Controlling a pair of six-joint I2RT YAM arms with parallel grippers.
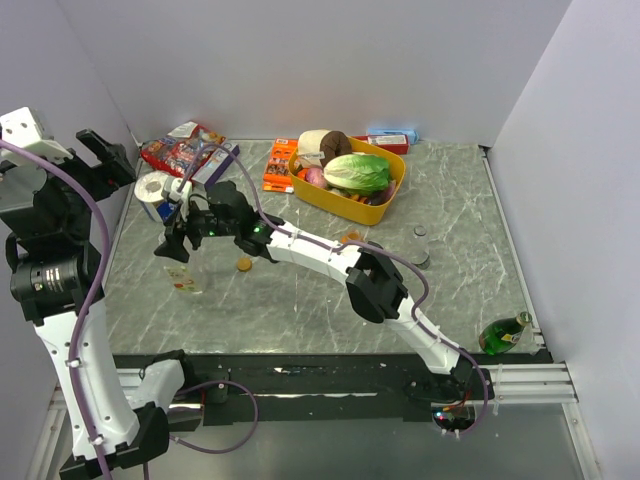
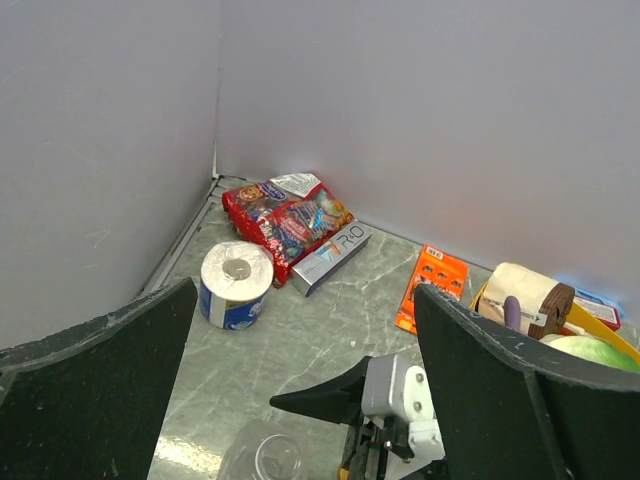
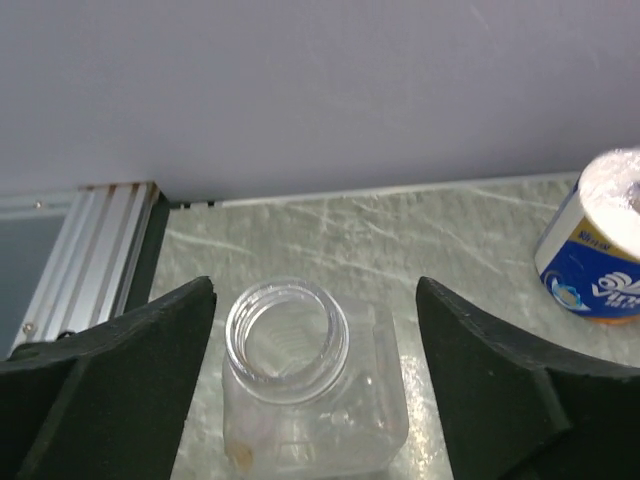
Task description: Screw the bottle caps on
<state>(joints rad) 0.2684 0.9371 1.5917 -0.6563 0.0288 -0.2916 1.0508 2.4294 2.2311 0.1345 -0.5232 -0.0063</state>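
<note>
Bottle (image 3: 318,405) clear, squarish, uncapped, upright

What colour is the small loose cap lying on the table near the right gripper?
Orange-gold. The cap shows best in the top external view.

Clear glossy plastic bottle (image 3: 300,400), matt black right pincer (image 3: 315,300), smooth marble-look table (image 3: 480,250)
</note>
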